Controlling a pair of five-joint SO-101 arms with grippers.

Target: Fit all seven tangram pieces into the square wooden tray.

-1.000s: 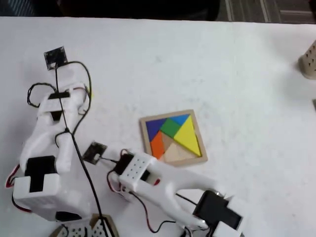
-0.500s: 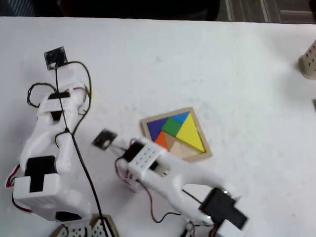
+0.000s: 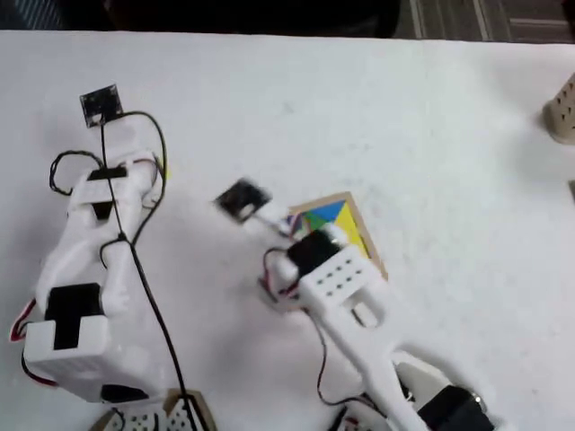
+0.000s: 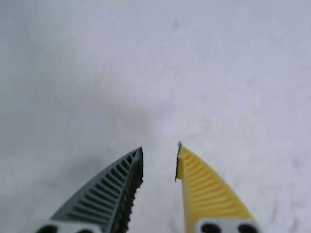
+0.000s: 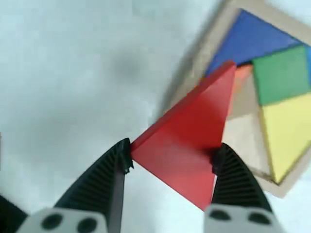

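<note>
The right gripper point(image 5: 171, 153) is spread wide and clamped on a flat red triangle point(image 5: 189, 136), with one black finger on each of two opposite sides. The triangle's sharp tip lies over the rim of the tray point(image 5: 206, 48), where the blue piece point(image 5: 252, 39) and the orange piece point(image 5: 240, 77) meet. Whether the tip touches the tray cannot be told. Inside the tray, a green square point(image 5: 282, 73) sits beside the blue piece, with a yellow triangle point(image 5: 286, 131) next to it. A patch of bare wood shows between the orange and yellow pieces.

From above, the right arm point(image 3: 346, 287) covers the near side of the tray point(image 3: 370, 244). White table point(image 3: 431, 117) lies open beyond the tray and to its right.

The left gripper point(image 4: 159, 150) is well to the left of the tray. Its grey and yellow fingers are slightly parted with nothing between them, over bare table.
</note>
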